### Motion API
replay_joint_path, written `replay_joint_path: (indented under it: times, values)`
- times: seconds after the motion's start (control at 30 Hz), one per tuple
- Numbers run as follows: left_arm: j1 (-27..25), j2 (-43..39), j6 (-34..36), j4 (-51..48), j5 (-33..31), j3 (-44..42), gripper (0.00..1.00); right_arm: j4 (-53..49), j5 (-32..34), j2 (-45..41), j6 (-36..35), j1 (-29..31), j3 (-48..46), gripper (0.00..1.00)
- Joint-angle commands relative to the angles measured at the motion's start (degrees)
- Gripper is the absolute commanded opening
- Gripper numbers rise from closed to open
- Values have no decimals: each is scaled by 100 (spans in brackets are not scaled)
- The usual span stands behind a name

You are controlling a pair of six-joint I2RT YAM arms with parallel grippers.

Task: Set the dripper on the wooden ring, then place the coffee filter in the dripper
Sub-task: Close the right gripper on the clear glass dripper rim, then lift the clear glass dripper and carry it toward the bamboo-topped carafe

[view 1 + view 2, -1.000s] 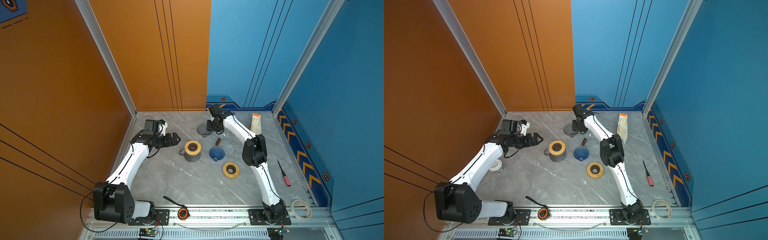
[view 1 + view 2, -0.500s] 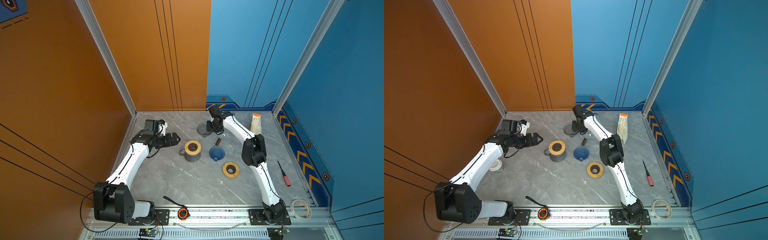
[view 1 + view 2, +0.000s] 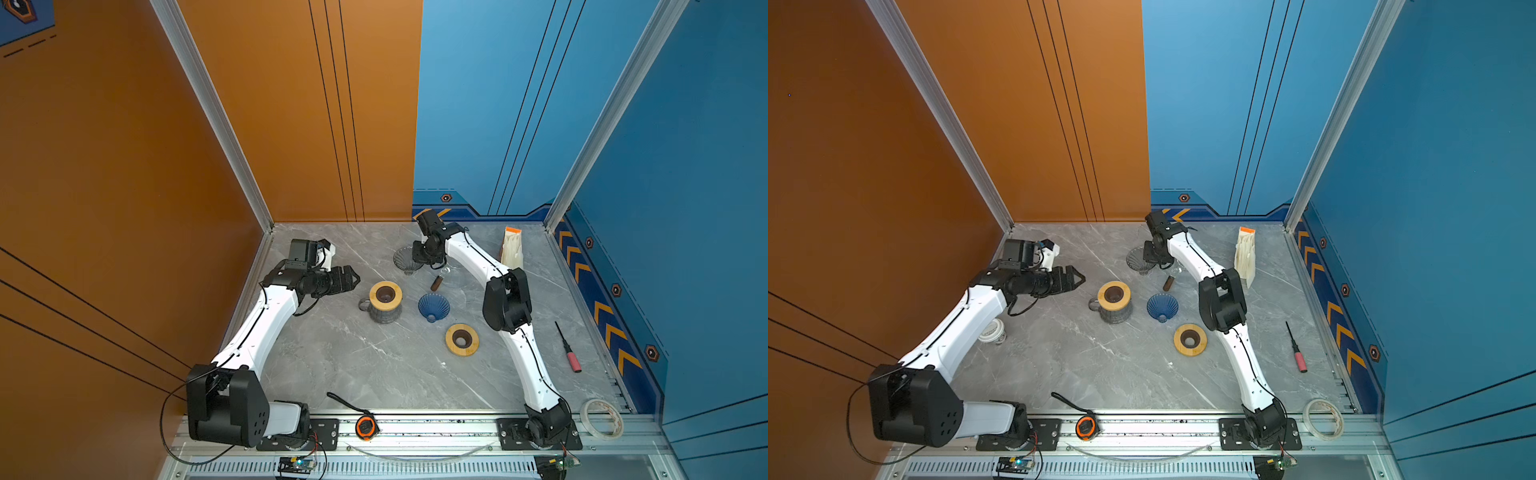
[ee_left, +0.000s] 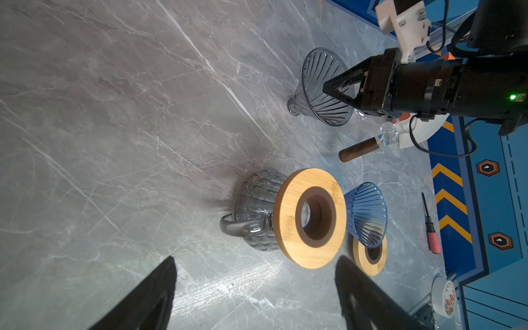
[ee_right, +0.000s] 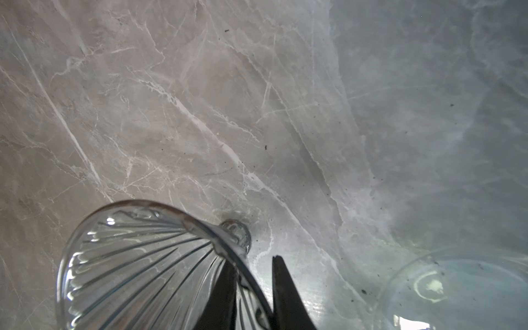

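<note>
**Right claw pinched on glass dripper rim, left claw open and empty**

The right claw [image 5: 253, 261] sat at the far middle of the bench [image 3: 374, 365]. Its jaws were nearly together across the wall of the glass dripper [image 5: 137, 257], one finger inside the rim and one outside. The dripper stood upright, with its spout touching the bench. The left claw [image 3: 353, 276] hovered well above the bench with its jaws spread wide, holding and touching nothing. It pointed at the mug [image 3: 386, 313], which was near but apart and was capped by a wooden ring [image 3: 385, 292]. The filter pack [image 3: 512, 249] stood upright at the far right, well apart from both claws. The blue dripper [image 3: 433, 306] stood just beside the mug, and no filter could be seen in either dripper.
</note>
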Motion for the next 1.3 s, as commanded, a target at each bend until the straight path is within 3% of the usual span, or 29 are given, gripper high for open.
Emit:
replay_joint_path:
  times: [0.0, 0.23, 0.33, 1.27]
  values:
    - [-50, 9, -39, -56, 165, 80, 88, 46, -15, 83, 104, -38, 168, 16]
    - [-51, 18, -43, -56, 166, 71, 88, 94, -33, 56, 122, -38, 168, 11]
    - [-56, 15, -43, -56, 164, 71, 83, 99, -48, 41, 126, -45, 154, 10]
    - [-61, -61, -61, -58, 187, 151, 80, 146, -594, -719, 91, -8, 72, 3]
